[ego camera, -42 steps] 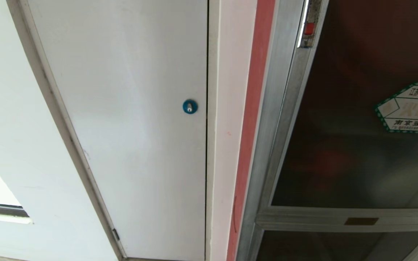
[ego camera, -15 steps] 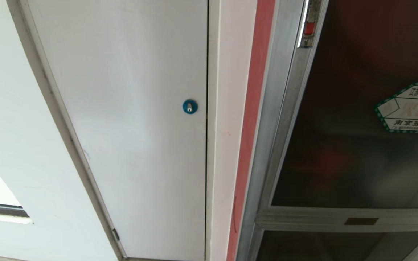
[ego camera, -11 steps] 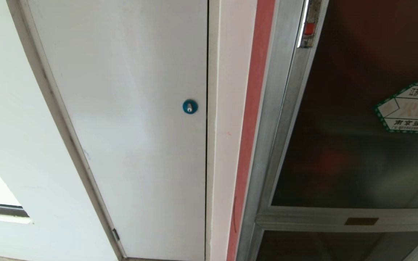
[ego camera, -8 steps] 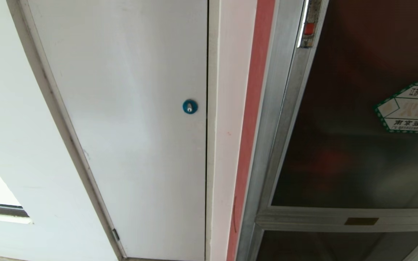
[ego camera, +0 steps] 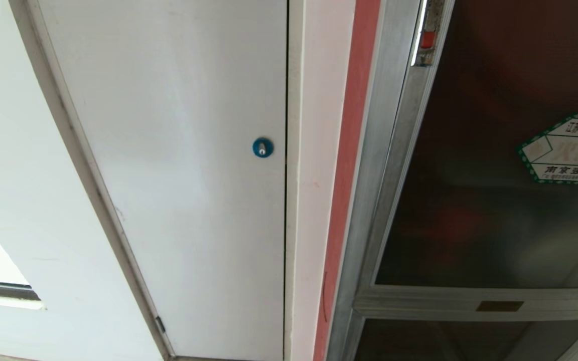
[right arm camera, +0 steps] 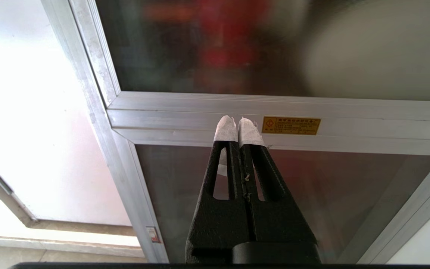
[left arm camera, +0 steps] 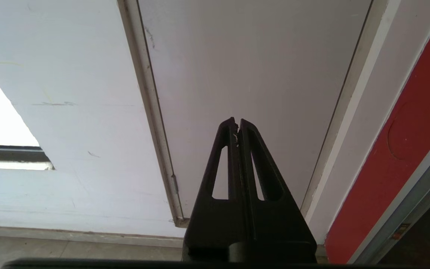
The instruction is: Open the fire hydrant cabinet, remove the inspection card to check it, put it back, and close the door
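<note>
The fire hydrant cabinet (ego camera: 369, 165) stands at the right of the head view, silver-framed beside a red strip. Its door (ego camera: 489, 210) of dark tinted glass is closed and carries a green-bordered hexagonal sticker (ego camera: 567, 149); a red blur shows behind the glass. The inspection card is hidden. Neither arm appears in the head view. In the right wrist view my right gripper (right arm camera: 237, 125), with white-wrapped fingertips, is shut and empty, pointing at the door's silver crossbar (right arm camera: 368, 112) without touching it. My left gripper (left arm camera: 236, 123) is shut and empty, facing the white panel door (left arm camera: 252, 74).
A plain white door (ego camera: 183, 175) with a blue round lock (ego camera: 263, 147) fills the middle of the head view, with white wall (ego camera: 13, 165) to its left. A yellow label (right arm camera: 290, 125) sits on the crossbar. Floor (left arm camera: 50, 254) runs along the wall's foot.
</note>
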